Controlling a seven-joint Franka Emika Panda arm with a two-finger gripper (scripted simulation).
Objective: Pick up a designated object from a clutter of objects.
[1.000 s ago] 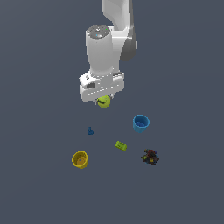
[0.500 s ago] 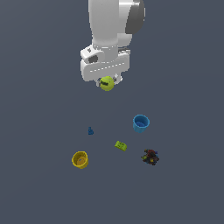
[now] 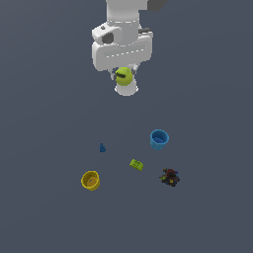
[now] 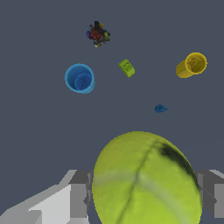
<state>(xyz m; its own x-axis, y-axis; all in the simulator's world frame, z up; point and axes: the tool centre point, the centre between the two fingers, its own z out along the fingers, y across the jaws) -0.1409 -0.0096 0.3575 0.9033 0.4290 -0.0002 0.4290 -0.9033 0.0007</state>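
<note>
Yellow-green ball (image 3: pixel 123 76) hangs clamped in the tool (image 3: pixel 124 78), its fingers closed against the ball's sides, high above the dark worktop (image 3: pixel 44 217). Below lie the blue cup (image 3: pixel 159 139), yellow cup (image 3: pixel 90 180), green block (image 3: pixel 137 164), tiny blue piece (image 3: pixel 102 147) and dark multicoloured toy (image 3: pixel 170 177). The pick appears complete; the next move likely calls only for a steady hold.

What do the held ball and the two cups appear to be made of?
The ball, gripped in the gripper, looks like a felt tennis ball: matte yellow-green with pale curved seams. The blue cup and yellow cup look like smooth plastic: flat uniform colour, no texture. These are renders, so that is only a guess.
</note>
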